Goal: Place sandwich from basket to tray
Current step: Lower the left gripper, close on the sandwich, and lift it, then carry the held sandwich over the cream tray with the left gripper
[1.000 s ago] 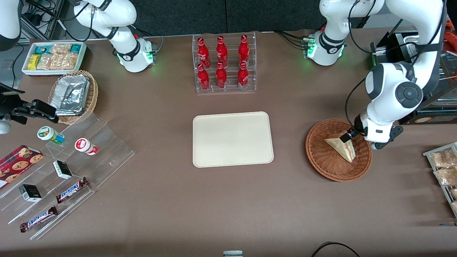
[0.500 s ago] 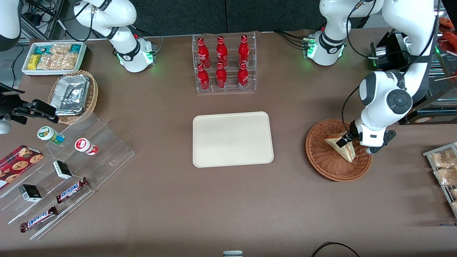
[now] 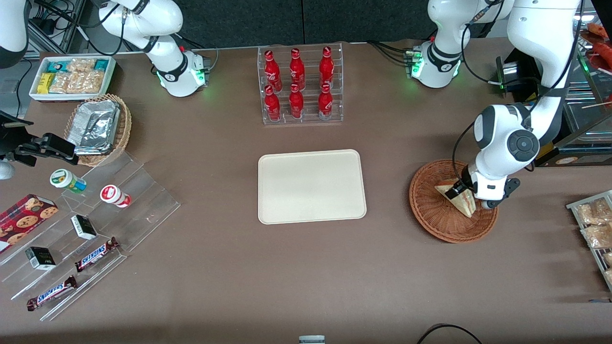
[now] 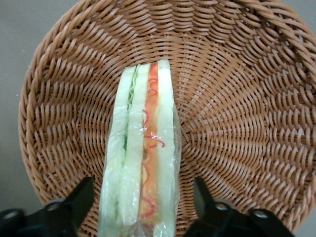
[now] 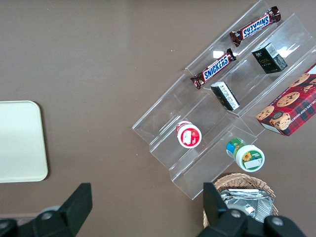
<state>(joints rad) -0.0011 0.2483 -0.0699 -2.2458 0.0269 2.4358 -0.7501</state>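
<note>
The sandwich (image 3: 458, 199) is a wrapped wedge of pale bread with an orange and green filling stripe. It lies in the round reddish-brown wicker basket (image 3: 430, 210). My left gripper (image 3: 461, 191) hangs low over the sandwich in the basket. In the left wrist view the sandwich (image 4: 143, 163) stands between my two black fingers (image 4: 81, 202), with a gap on each side, and the basket weave (image 4: 237, 113) fills the view around it. The gripper (image 4: 143, 207) is open. The cream-beige tray (image 3: 311, 186) lies bare at the table's middle, well apart from the basket.
A clear rack of red bottles (image 3: 300, 85) stands farther from the front camera than the tray. Racks of snack packets (image 3: 595, 224) lie at the working arm's end. A tan foil basket (image 3: 98, 129), a white snack box (image 3: 71, 76) and clear tiered shelves (image 3: 86, 239) are toward the parked arm's end.
My left gripper has come down straight over the sandwich. The sandwich and basket have not moved.
</note>
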